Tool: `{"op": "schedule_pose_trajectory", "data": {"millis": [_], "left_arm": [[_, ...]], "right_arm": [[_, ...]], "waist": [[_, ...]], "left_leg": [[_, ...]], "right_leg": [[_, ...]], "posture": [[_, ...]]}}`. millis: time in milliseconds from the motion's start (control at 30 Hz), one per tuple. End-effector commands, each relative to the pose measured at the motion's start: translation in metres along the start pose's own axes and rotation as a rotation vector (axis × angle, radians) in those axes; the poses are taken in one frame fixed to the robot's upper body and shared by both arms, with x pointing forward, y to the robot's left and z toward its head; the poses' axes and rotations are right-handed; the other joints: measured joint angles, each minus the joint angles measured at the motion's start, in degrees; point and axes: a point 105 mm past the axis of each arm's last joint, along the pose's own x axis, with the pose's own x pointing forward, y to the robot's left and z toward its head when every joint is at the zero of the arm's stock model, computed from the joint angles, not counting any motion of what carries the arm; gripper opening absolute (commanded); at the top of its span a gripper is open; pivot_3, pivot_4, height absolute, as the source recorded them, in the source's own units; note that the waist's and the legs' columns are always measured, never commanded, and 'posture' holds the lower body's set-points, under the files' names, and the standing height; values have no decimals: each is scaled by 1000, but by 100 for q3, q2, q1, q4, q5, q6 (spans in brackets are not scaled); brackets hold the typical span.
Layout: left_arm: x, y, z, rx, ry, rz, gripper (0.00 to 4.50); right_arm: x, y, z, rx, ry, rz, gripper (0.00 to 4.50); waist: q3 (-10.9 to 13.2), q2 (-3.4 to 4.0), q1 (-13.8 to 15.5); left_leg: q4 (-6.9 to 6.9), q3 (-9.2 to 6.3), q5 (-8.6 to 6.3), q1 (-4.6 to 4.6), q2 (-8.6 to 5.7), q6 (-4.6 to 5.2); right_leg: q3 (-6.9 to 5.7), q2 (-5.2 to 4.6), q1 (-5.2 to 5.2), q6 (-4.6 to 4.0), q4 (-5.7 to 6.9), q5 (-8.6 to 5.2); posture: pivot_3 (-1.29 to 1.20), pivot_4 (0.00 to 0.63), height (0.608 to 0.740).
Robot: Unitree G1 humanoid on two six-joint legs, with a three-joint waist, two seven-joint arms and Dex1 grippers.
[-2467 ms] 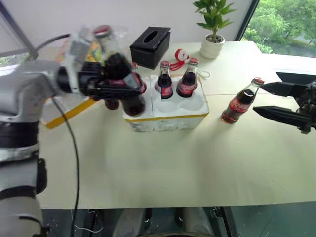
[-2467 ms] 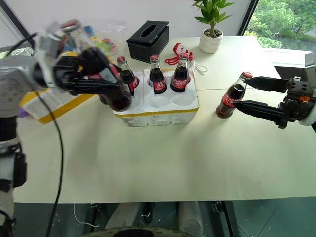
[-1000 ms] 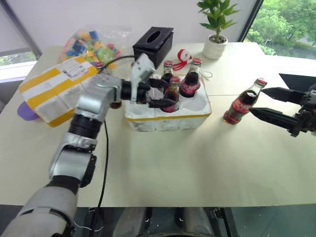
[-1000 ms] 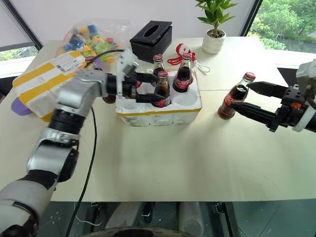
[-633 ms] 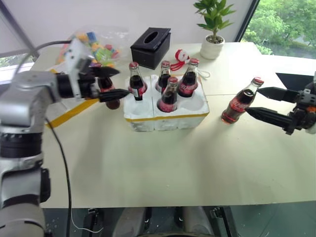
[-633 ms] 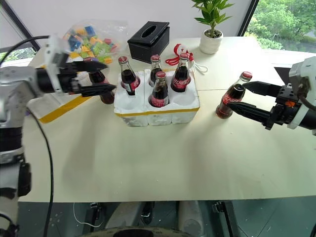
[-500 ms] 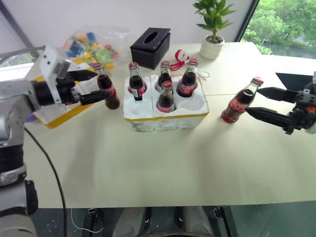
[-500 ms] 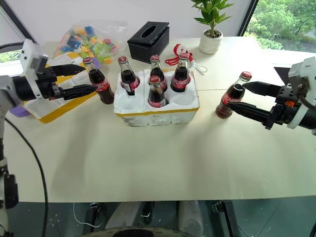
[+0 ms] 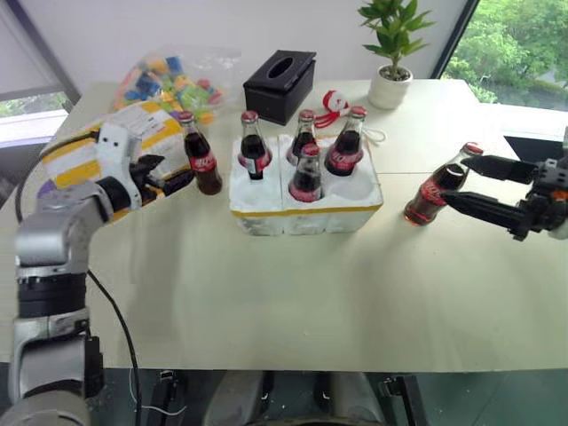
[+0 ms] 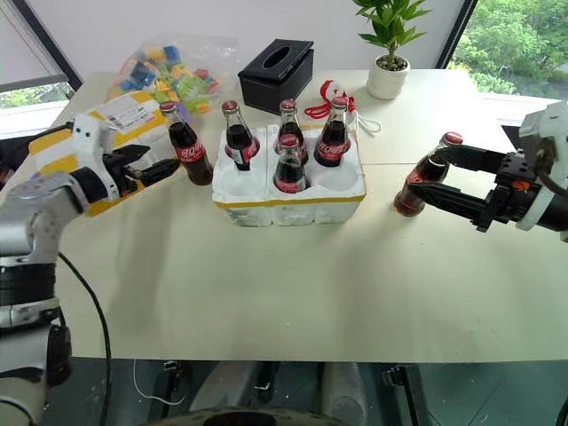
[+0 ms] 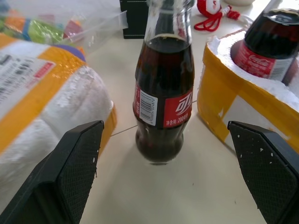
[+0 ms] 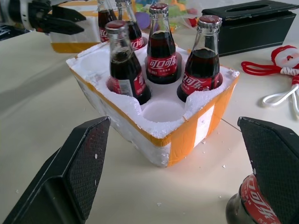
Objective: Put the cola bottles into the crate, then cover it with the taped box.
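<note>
Frame centre: crate [image 9: 306, 202] holds four cola bottles [image 9: 307, 171]. Taped box [image 9: 89, 158] upper left. Left gripper [image 9: 169, 174] spread around a loose bottle [image 9: 201, 153]; right gripper [image 9: 484, 184] spread around sixth bottle [image 9: 436, 187], right.

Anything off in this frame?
One bottle right of the crate stands upright by the right gripper, whose open fingers flank it; contact can't be told. The crate's rim looks chipped, with foam crumbs beside it. Other bottles stand upright.
</note>
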Motion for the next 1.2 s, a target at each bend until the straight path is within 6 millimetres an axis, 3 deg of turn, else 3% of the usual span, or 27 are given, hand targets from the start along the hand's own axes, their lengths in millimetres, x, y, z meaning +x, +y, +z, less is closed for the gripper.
{"op": "schedule_pose_trajectory", "data": {"millis": [33, 433, 700, 867, 1000, 1100, 1200], "left_arm": [[8, 4, 14, 19, -56, -4, 4451], [63, 7, 2, 60, -18, -47, 4451], [79, 4, 4, 50, -35, -63, 4451], [73, 5, 9, 68, -34, -98, 2792], [63, 13, 26, 95, -50, -112, 2823], [45, 8, 57, 73, -103, -227, 2823], [19, -9, 90, 85, -151, -397, 2823]], "right_arm": [[-6, 3, 13, -47, -26, -11, 4500], [-4, 6, 14, -45, -40, -11, 4500], [-4, 8, 14, -42, -47, -14, 4500], [-5, 9, 14, -39, -48, -19, 4500], [-5, 9, 13, -35, -47, -25, 4500], [-6, 9, 13, -32, -45, -28, 4500], [-6, 10, 12, -27, -43, -30, 4500]], "waist": [[-1, 1, -2], [-1, -3, 1], [0, -5, -12], [2, -8, -6], [8, -18, -19], [17, -33, -28], [26, -49, -29]], "left_leg": [[0, 0, 0, 0, 0, 0], [2, 0, 0, -1, -4, 0], [2, 1, 0, -1, -4, 1], [3, 1, 0, -2, -6, 1], [4, 0, 0, -7, -6, 1], [4, 0, 1, -18, -5, 0], [28, -1, 16, -88, -5, -24]], "right_leg": [[0, 0, -1, 0, 0, 0], [-1, -3, -1, 1, 6, 0], [-1, -3, -5, 1, 11, 1], [-1, -5, -5, 2, 13, 1], [-1, -4, -10, 2, 15, 1], [0, -4, -27, 2, 25, 1], [0, -2, -92, 0, 49, 1]], "posture": [[0, 150, 732], [0, 150, 732], [0, 150, 732], [0, 150, 732], [0, 150, 732], [0, 150, 732], [0, 150, 732]]}}
